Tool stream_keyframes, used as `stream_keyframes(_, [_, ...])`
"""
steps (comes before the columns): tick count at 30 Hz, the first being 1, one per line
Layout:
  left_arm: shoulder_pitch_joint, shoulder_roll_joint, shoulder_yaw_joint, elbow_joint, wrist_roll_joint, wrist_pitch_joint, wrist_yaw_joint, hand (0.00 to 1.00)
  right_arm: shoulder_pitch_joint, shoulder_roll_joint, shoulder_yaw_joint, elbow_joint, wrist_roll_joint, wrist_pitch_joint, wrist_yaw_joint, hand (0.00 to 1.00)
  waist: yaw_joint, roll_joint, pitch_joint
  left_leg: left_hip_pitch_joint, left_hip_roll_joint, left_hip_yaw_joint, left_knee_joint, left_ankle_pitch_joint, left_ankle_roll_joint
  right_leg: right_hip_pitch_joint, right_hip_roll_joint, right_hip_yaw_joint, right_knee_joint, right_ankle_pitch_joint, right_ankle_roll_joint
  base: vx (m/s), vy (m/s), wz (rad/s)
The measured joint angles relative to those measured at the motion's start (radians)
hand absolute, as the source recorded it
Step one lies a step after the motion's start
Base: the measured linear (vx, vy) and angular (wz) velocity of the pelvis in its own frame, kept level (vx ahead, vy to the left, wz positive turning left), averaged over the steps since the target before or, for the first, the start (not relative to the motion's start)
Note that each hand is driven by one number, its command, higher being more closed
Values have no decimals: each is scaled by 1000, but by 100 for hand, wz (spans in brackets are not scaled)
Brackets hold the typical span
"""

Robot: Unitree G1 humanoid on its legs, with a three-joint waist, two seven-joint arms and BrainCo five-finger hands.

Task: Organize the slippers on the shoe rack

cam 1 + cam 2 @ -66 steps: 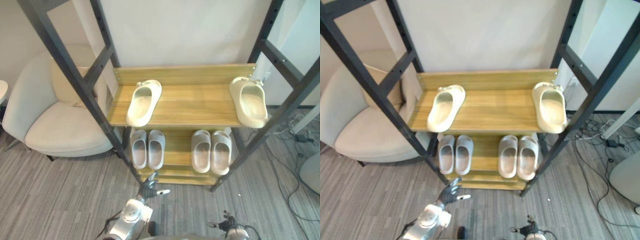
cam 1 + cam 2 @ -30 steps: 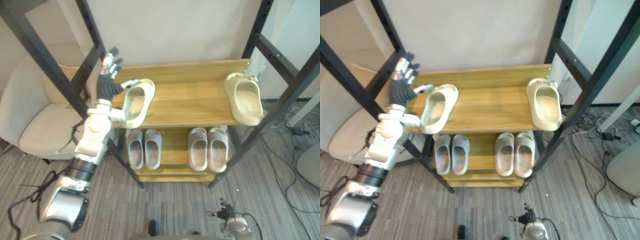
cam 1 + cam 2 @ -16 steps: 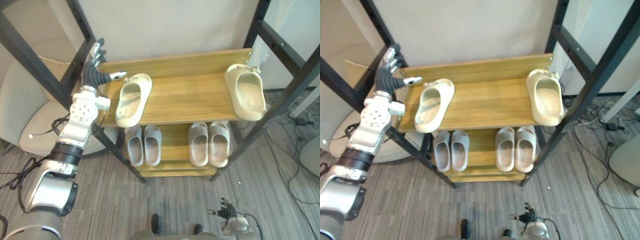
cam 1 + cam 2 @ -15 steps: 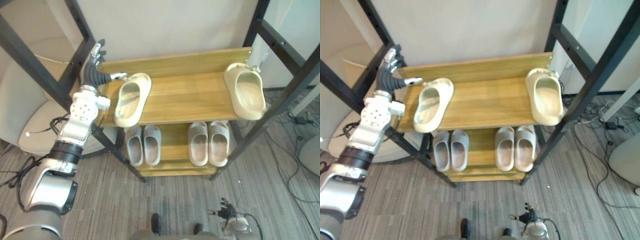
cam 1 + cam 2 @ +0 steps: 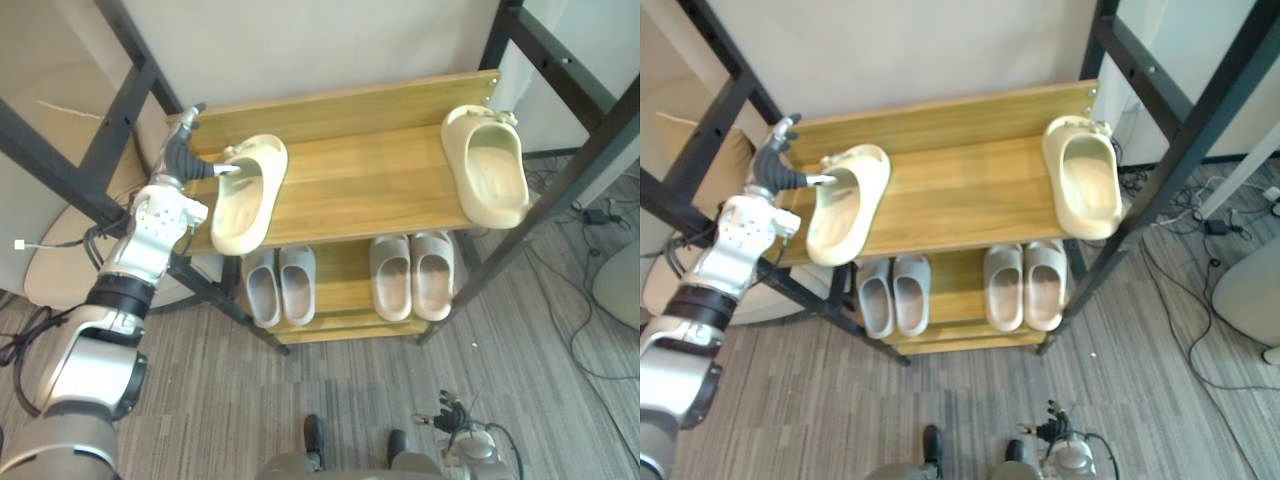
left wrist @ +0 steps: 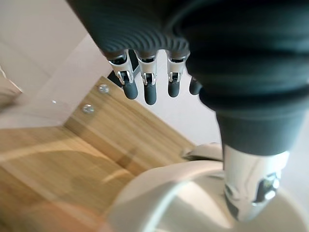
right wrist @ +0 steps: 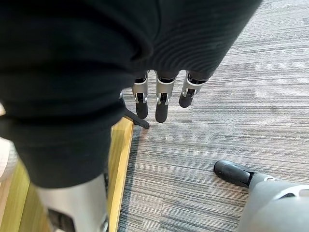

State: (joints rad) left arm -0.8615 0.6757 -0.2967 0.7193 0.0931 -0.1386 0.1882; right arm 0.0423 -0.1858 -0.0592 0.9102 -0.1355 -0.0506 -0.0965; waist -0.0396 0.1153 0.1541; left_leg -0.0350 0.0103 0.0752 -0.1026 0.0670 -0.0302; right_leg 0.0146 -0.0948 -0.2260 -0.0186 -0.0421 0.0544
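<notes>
Grey carpet (image 7: 231,96) lay under everything. The black-framed shoe rack (image 5: 565,55) stood in front of me, w/ a beige armchair (image 5: 55,265) just beside its left side. The upper wooden shelf (image 5: 370,190) carried two cream slippers, well apart. The left cream slipper (image 5: 245,195) lay slanted near the shelf's left end, its front end at or just past the shelf's front edge. The right cream slipper (image 5: 487,165) sat at the far right end, approx. straight, also reaching the front edge. On the lower shelf (image 5: 345,280) were two pairs of grey slippers, each pair side by side: the left grey pair (image 5: 280,285) and the right grey pair (image 5: 412,275), w/ a gap of bare wood between them. My left hand (image 5: 180,160) was up at the shelf's left rear corner, beside the left cream slipper's rear end. Its fingers (image 6: 149,82) were out and relaxed, curled round nothing, and its thumb (image 6: 246,183) reached over the slipper's rim into the opening; no real grip on it. My right hand (image 7: 161,104) hung low over the carpet, fingers loose and empty.
</notes>
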Motion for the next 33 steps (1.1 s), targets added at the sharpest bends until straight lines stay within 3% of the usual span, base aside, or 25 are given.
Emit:
stream_keyframes(4, [-32, 11, -8, 36, 65, 6, 0, 0, 13, 5, -16, -42, 21, -3, -1, 0, -3, 4, 8, -14, 5, 27, 0, 0, 0, -36, 2, 28, 20, -1, -2, -18, 15, -18])
stream_keyframes(5, [-37, 11, -8, 41, 78, 11, 1, 100, 20, 10, -16, -49, 21, -4, -1, 0, -4, 3, 9, -18, 7, 30, 0, 0, 0, -44, 3, 32, 24, -1, -2, -7, 7, -11])
stream_keyframes(12, [-38, 16, -9, 51, 124, 20, 1, 100, 39, 32, -16, -68, 21, -10, -1, 0, -4, 2, 10, -19, 9, 49, 0, 0, 0, -53, 4, 48, 29, 0, -4, 16, 3, -7])
stream_keyframes(27, [-52, 11, -11, 57, 80, 22, 5, 100, 37, 37, -43, -66, 22, -10, -26, 0, -9, 2, 10, -16, 8, 49, 0, 1, 0, -47, 4, 47, 28, 7, -8, 0, 0, 0])
stream_keyframes(33, [-52, -49, 6, 31, 60, 26, 11, 100, 30, 37, -55, -59, 26, -9, -31, 0, -18, 2, 15, 1, 4, 44, 0, 1, 0, -26, 1, 39, 13, 13, -5, -8, 5, 1])
